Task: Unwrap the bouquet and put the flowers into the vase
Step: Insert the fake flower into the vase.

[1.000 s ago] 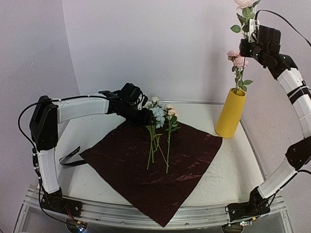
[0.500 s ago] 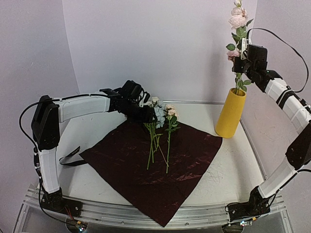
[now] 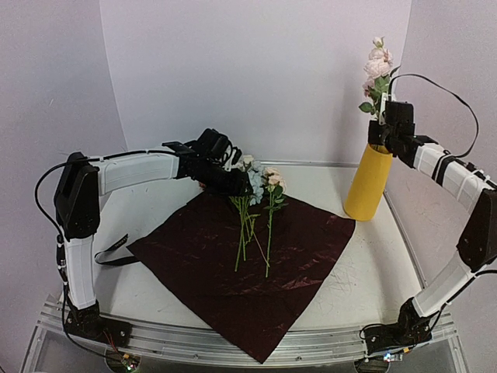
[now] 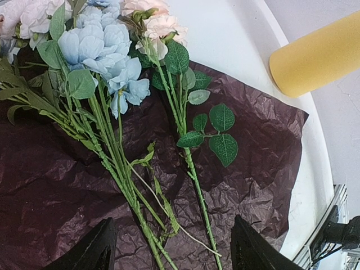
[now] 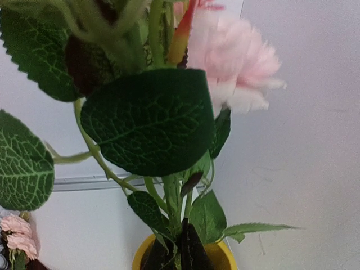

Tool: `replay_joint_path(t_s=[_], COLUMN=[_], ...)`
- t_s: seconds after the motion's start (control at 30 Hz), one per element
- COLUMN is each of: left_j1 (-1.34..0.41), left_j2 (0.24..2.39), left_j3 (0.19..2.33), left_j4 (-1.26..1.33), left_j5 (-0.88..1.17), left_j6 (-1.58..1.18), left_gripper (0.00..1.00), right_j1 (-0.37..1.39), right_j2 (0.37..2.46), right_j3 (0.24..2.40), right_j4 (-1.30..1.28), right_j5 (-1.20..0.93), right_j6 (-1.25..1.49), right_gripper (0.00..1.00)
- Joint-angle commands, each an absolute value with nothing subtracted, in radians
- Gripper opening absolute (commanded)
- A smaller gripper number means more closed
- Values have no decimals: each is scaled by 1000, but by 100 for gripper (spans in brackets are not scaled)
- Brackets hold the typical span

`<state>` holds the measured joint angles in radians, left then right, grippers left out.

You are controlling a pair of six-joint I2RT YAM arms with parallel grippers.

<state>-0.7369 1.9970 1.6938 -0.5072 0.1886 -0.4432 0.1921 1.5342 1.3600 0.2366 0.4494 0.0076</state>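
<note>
Right gripper (image 5: 180, 248) pinches a pink flower (image 3: 378, 66) by its stem at the vase (image 3: 367, 186) mouth, far right, for insertion; left gripper (image 4: 177, 250) gapes wide above remaining flowers (image 3: 252, 202) on the wrap (image 3: 233, 272).

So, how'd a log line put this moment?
right jaws shut on pink rose in vase | left jaws open near flowers on wrap

Overhead view over whole table (image 3: 365, 264), left wrist close above flowers (image 4: 107, 50), right wrist tight on vase (image 5: 224, 256), vase shared

right tool (image 3: 379, 140) lowered to vase (image 3: 368, 183) mouth, pink flower stem (image 3: 378, 66) sunk deeper inside
</note>
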Motion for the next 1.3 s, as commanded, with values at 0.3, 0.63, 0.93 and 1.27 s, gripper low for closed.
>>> replay_joint_path(t_s=[0.3,0.63,0.93,1.27], left_j1=[-728,-728,-728,-729], left_j2=[2034,2047,2063,2081], left_j3=[1771,1783,1797,1807], left_j4=[-513,-515,-516,-516], left_j5=[213,215,225,236], left_j6=[-429,-428,-434,-446], left_gripper=[70,70,70,70], right_j1=[189,191,194,391], right_j2=[1399,1305,1331,1427], right_j3=[1237,1238,1278,1222], right_j4=[238,102,2,2], right_j5=[409,169,-228,-275], right_j6=[162,240,292,416], right_gripper=[47,73,73,71])
